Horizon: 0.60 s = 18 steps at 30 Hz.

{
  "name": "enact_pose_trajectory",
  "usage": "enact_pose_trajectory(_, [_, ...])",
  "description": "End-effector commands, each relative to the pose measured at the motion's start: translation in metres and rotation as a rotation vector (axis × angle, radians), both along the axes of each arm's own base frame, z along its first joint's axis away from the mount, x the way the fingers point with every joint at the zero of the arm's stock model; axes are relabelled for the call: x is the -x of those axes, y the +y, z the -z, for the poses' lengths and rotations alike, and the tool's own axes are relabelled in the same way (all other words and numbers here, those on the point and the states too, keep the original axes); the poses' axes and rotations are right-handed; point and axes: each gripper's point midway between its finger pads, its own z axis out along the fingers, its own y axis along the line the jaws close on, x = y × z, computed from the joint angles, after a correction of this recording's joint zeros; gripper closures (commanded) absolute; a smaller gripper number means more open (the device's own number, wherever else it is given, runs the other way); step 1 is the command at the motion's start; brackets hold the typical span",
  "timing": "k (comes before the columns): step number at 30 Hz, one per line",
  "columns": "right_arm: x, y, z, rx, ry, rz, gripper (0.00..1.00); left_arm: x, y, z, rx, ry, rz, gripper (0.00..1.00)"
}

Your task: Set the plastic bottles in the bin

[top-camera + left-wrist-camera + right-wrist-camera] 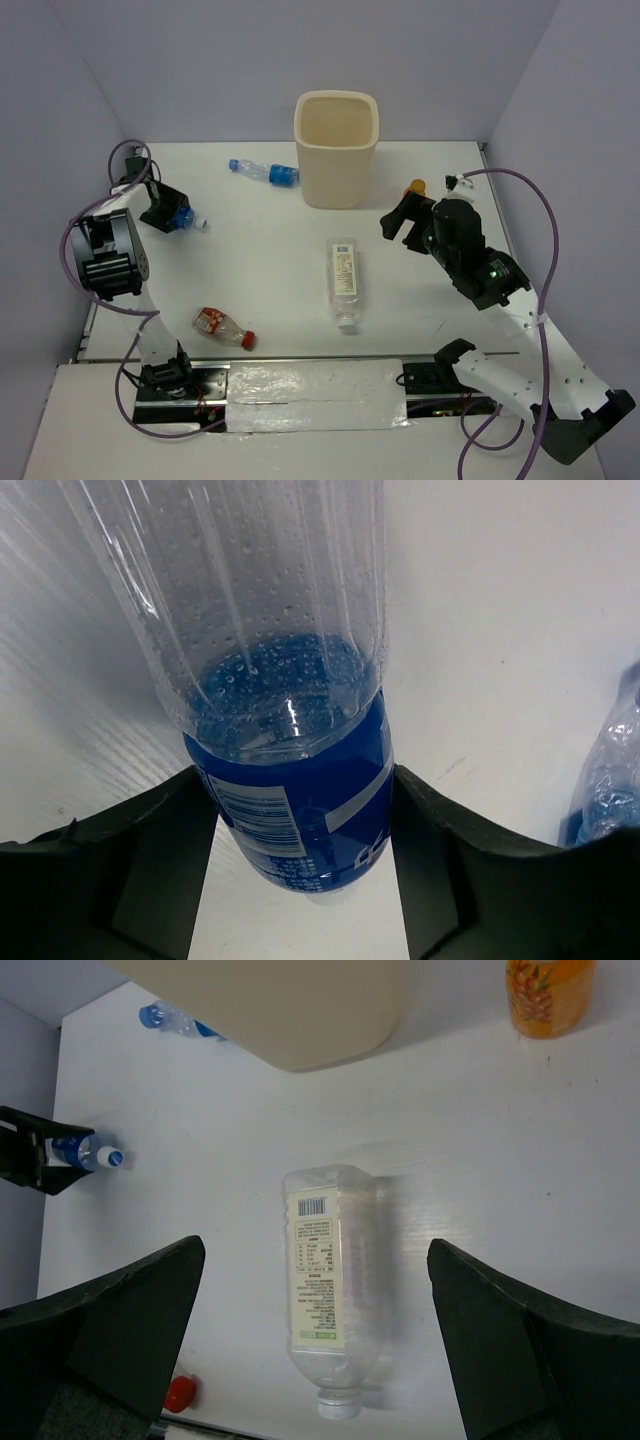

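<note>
The cream bin (336, 150) stands at the back centre. My left gripper (163, 212) is closing on a clear bottle with a dark blue label and white cap (186, 218); both fingers press its label (300, 825) in the left wrist view. My right gripper (404, 222) is open and empty, above and right of the clear white-label bottle (344, 280), which lies between its spread fingers in the right wrist view (335, 1280). A blue-capped bottle (264, 172) lies left of the bin. A red-capped bottle (222, 326) lies front left. A small orange bottle (417, 187) stands behind the right gripper.
Grey walls enclose the table on three sides. A foil-covered strip (315, 392) runs along the front edge between the arm bases. The right arm's purple cable (545, 215) loops at the far right. The bin's wall (290, 1005) fills the top of the right wrist view.
</note>
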Motion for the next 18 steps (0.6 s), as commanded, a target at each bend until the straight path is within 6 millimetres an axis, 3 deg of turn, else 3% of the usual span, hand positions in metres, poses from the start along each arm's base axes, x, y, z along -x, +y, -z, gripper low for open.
enact_pose_trajectory(1, [0.002,-0.007,-0.004,0.005,-0.013,0.027,0.00,-0.005,0.000,-0.045,-0.053,-0.116,0.070,0.33])
enact_pose_trajectory(3, [0.000,-0.008,-0.006,0.013,-0.020,0.032,0.00,-0.008,-0.010,-0.084,-0.098,-0.195,0.162,0.36])
enact_pose_trajectory(4, [-0.001,-0.008,-0.005,0.022,-0.018,0.030,0.00,-0.011,-0.026,-0.102,-0.116,-0.231,0.220,0.36])
enact_pose_trajectory(6, [-0.004,-0.008,-0.009,0.031,-0.023,0.032,0.00,-0.015,-0.046,-0.156,-0.200,-0.337,0.339,0.36])
enact_pose_trajectory(8, [-0.009,-0.006,-0.012,0.036,-0.025,0.033,0.00,-0.021,-0.092,-0.216,-0.253,-0.483,0.478,0.34])
enact_pose_trajectory(9, [-0.010,-0.005,-0.013,0.037,-0.028,0.030,0.00,-0.019,-0.121,-0.232,-0.277,-0.526,0.575,0.34])
enact_pose_trajectory(10, [-0.011,-0.004,-0.016,0.033,-0.031,0.028,0.00,-0.021,-0.143,-0.267,-0.296,-0.605,0.626,0.34])
enact_pose_trajectory(11, [-0.011,-0.002,-0.018,0.026,-0.034,0.022,0.00,-0.022,-0.154,-0.282,-0.328,-0.636,0.658,0.34])
enact_pose_trajectory(12, [-0.011,-0.001,-0.020,0.022,-0.038,0.019,0.00,-0.019,-0.180,-0.296,-0.334,-0.673,0.708,0.34])
enact_pose_trajectory(13, [-0.010,0.000,-0.021,0.016,-0.039,0.015,0.00,-0.020,-0.190,-0.330,-0.359,-0.753,0.713,0.34])
enact_pose_trajectory(15, [-0.006,0.000,-0.026,-0.003,-0.053,0.006,0.00,-0.022,-0.221,-0.354,-0.367,-0.833,0.761,0.34])
enact_pose_trajectory(16, [-0.005,0.000,-0.027,-0.010,-0.060,0.005,0.00,-0.023,-0.231,-0.382,-0.374,-0.905,0.764,0.33])
enact_pose_trajectory(17, [-0.001,-0.002,-0.032,-0.020,-0.079,0.006,0.00,-0.032,-0.242,-0.384,-0.371,-0.921,0.779,0.33])
enact_pose_trajectory(18, [0.002,-0.004,-0.030,-0.014,-0.084,0.004,0.00,-0.029,-0.257,-0.417,-0.371,-1.006,0.786,0.32])
